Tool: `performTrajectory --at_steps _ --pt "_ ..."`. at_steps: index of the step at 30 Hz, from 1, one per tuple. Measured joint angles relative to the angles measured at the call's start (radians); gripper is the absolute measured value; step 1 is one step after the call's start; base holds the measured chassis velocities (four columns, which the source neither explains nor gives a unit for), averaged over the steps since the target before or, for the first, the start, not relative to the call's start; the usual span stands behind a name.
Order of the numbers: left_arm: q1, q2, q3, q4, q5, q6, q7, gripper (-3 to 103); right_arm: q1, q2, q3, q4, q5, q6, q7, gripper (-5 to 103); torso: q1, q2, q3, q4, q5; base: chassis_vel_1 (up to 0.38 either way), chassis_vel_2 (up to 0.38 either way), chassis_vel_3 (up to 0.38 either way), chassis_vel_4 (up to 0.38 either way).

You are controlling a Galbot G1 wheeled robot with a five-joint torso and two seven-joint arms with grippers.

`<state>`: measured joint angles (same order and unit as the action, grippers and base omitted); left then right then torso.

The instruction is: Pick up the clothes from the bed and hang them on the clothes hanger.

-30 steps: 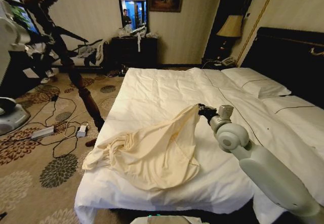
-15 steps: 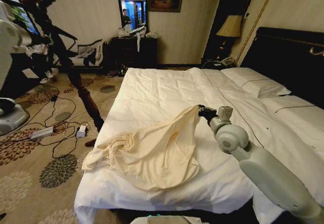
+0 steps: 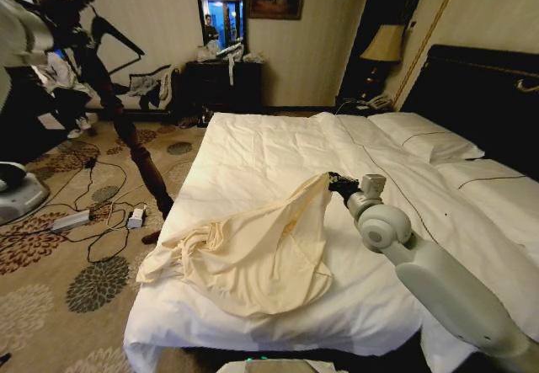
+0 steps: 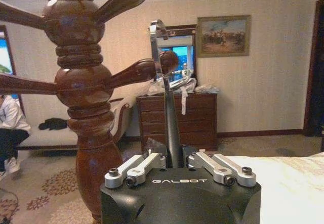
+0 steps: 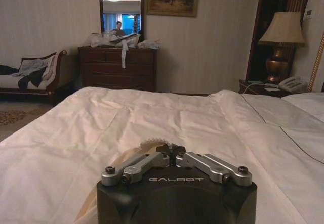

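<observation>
White bed [image 3: 278,150], wrinkled cream clothes [image 3: 253,251]

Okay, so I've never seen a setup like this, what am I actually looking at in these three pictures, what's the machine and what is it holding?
This is a wheeled robot with two arms, each ending in a two-fingered gripper. One picture comes from a camera on its head, looking down at a bed; the other two come from cameras on its wrists.

In the head view, the right gripper reaches over the white duvet and pinches one edge of a cream shirt, lifting that edge while the rest lies crumpled near the foot of the bed. The right wrist view looks across the bed from just behind those fingers.

The left gripper is raised beside a wooden coat stand. Its fingers are closed on a slim black hanger, whose pale wire hook points up toward one of the stand's pegs.
</observation>
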<state>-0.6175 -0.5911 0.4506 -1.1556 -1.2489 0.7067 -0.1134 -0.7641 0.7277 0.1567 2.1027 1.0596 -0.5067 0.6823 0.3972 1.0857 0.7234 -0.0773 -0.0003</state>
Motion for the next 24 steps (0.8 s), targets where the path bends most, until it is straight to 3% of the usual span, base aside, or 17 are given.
performTrajectory --at_steps 8,10,13,17,19,21,22,24 --pt "0.069 0.051 -0.053 -0.11 -0.027 0.007 -0.019 13 -0.002 -0.002 0.0 0.002 0.002 0.0 0.002 0 0.0 0.0 0.0 -0.0012 0.0006 0.0 0.0 0.0 0.0" --pt "0.143 0.102 -0.109 -0.2 -0.044 0.01 -0.027 13 -0.005 -0.001 0.0 0.0 -0.001 0.0 0.002 0 0.0 0.0 0.0 0.0001 0.0003 0.0 0.0 0.0 0.0" --pt "0.208 0.146 -0.146 -0.269 -0.053 0.01 -0.024 13 -0.005 0.002 -0.001 -0.004 -0.003 0.0 0.003 0 0.0 0.0 0.0 -0.0003 0.0003 0.0 0.0 0.0 0.0" --pt "0.397 0.231 -0.285 -0.395 -0.067 -0.006 -0.005 13 -0.005 0.004 -0.003 -0.013 -0.012 0.0 0.003 0 0.0 0.0 0.0 -0.0011 0.0 0.0 0.0 0.0 0.0" --pt "0.643 0.307 -0.457 -0.501 -0.047 -0.065 0.055 13 -0.014 0.004 -0.003 -0.019 -0.019 0.0 0.001 0 0.0 0.0 0.0 0.0005 0.0009 0.0 0.0 0.0 0.0" --pt "0.78 0.35 -0.496 -0.56 -0.04 -0.115 0.093 13 -0.021 0.001 -0.003 -0.023 -0.022 0.0 -0.002 0 0.0 0.0 0.0 0.0009 -0.0006 0.0 0.0 0.0 0.0" --pt "0.78 0.35 -0.496 -0.56 -0.04 -0.115 0.093 13 -0.021 0.001 -0.003 -0.023 -0.022 0.0 -0.002 0 0.0 0.0 0.0 0.0009 -0.0006 0.0 0.0 0.0 0.0" --pt "0.912 0.387 -0.511 -0.635 -0.048 -0.225 0.143 13 -0.022 0.0 -0.002 -0.029 -0.024 0.0 -0.005 0 0.0 0.0 0.0 -0.0009 0.0 0.0 0.0 0.0 0.0"
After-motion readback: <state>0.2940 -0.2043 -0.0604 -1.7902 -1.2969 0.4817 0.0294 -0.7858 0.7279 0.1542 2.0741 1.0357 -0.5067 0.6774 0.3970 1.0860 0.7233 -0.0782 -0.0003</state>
